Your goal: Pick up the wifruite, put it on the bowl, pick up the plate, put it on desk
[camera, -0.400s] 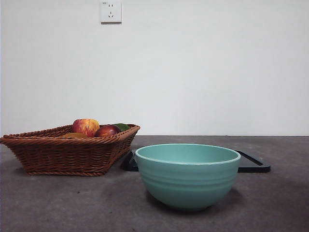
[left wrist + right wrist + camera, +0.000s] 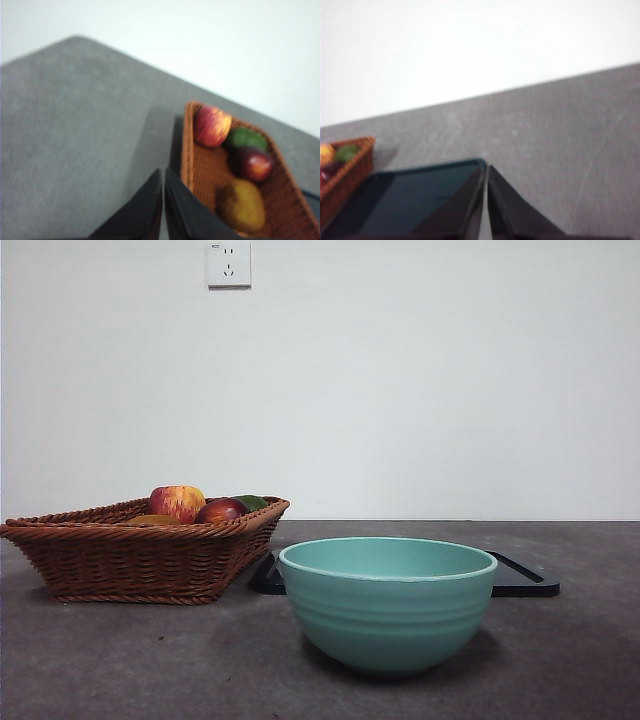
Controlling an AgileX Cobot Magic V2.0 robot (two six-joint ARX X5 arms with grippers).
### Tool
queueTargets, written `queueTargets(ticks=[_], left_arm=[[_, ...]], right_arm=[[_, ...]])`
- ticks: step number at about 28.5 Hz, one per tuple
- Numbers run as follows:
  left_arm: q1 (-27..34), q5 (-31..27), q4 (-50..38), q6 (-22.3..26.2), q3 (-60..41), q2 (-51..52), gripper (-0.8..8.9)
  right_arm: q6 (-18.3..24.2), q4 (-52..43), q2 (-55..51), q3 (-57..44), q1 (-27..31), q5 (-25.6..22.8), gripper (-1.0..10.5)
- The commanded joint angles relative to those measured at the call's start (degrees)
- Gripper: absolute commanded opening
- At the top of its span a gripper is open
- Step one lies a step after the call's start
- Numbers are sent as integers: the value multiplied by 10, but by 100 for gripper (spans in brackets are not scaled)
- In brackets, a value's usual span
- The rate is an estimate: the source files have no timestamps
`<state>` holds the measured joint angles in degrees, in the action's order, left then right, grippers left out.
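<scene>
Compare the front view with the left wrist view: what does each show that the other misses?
Only the front view shows the teal bowl, the black tray behind it and the wall socket. Only the left wrist view shows the left gripper, jaws shut above the desk beside the basket, and the whole golden-brown fruit. Both show the basket, the streaked apple, the dark red fruit and the green fruit.

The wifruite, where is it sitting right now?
The wifruite lies in the wicker basket left of the bowl in the front view, beside the dark red fruit.
</scene>
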<state>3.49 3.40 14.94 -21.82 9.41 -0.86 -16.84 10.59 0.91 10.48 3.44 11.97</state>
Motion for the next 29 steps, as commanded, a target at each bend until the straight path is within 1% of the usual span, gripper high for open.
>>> queueTargets(ticks=[1, 5, 8, 12, 19, 23, 29], left_arm=[[1, 10, 12, -3, 35, -12, 10], [1, 30, 43, 3, 88, -40, 10], [1, 53, 68, 21, 129, -70, 10], [1, 87, 110, 61, 184, -120, 10], [-2, 187, 187, 132, 282, -229, 10], [-10, 236, 231, 163, 335, -286, 10], [-47, 257, 306, 201, 412, -352, 10]], right_arm=[[-7, 15, 15, 32, 1, 1, 6], [3, 54, 50, 93, 1, 3, 6], [30, 86, 86, 143, 1, 18, 6], [62, 145, 144, 214, 1, 44, 6], [137, 267, 254, 344, -4, 107, 6], [171, 334, 307, 404, -26, 110, 6], [210, 448, 373, 463, -86, 117, 6]])
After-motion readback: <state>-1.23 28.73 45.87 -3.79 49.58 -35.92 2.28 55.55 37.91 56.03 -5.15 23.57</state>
